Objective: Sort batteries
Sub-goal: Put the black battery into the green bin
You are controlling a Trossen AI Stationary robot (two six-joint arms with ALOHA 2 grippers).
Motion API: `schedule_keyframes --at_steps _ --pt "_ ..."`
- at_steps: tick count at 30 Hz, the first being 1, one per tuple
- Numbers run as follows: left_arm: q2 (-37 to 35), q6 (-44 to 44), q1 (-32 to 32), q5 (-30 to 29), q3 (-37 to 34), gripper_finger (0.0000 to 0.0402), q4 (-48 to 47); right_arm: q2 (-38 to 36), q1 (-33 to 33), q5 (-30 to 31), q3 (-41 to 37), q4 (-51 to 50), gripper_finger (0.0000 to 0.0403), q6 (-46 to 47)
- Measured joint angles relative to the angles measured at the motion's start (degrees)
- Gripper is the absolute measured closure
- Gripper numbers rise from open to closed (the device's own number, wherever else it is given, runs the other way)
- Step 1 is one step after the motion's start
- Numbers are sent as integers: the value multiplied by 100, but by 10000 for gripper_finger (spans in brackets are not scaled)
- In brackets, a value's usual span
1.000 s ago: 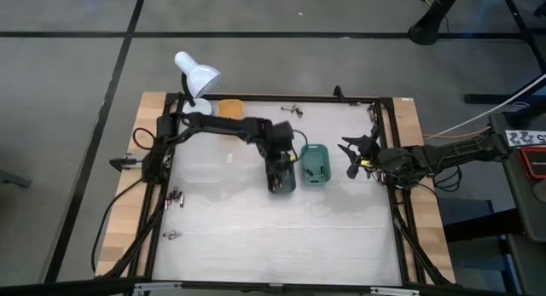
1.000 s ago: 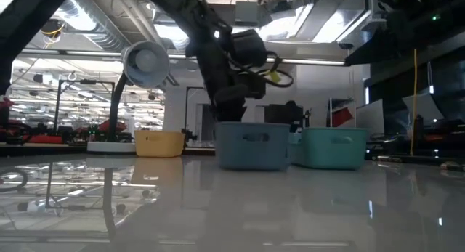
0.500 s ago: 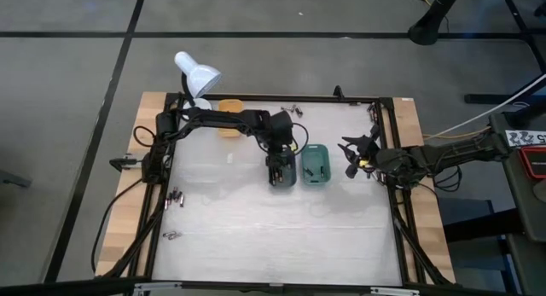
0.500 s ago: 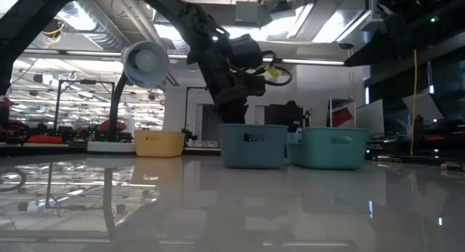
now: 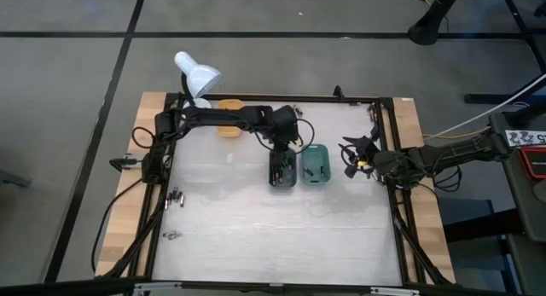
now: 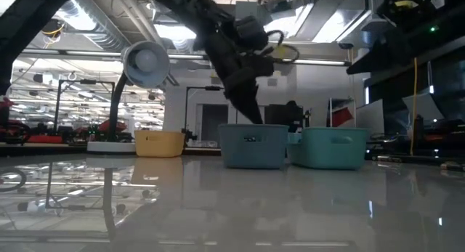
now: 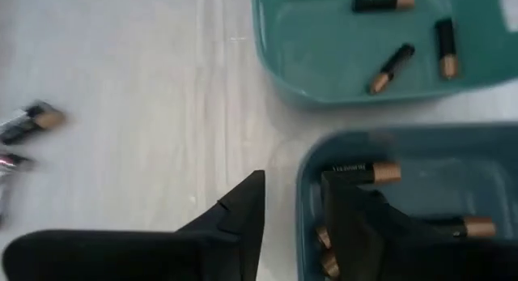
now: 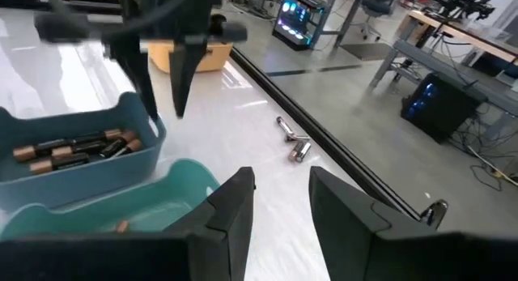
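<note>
My left gripper [image 5: 279, 162] [image 7: 293, 180] hovers open above the dark teal tray [image 5: 284, 171] [image 6: 253, 145]. One finger stands over the tray and the other over the table, and nothing is between them. Several batteries [image 7: 364, 171] lie in that tray. A few more batteries [image 7: 394, 64] lie in the green tray [image 5: 316, 164] beside it. Loose batteries lie on the table at the far edge [image 5: 294, 108] [image 8: 293, 143] and at the left [image 5: 177, 196] [image 5: 171, 235]. My right gripper [image 5: 350, 159] [image 8: 282, 176] waits open at the table's right edge.
An orange tray [image 5: 229, 107] [image 6: 158, 143] stands at the far left, partly under my left arm, beside a white desk lamp [image 5: 197, 76]. A black frame rail [image 5: 341, 99] rims the table. The near half of the white tabletop [image 5: 273, 236] is bare.
My left gripper has risen out of the dark teal tray and drawn a little toward the table's far edge, rolling slightly. It now hangs above the tray's rim. The trays and my right arm have kept still.
</note>
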Motion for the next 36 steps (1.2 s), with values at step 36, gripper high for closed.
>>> schedule_keyframes --at_steps 36 --pt "-3678 -3979 -1324 -2305 -3559 320 -1712 1058 2 -504 -12 529 281 -51"
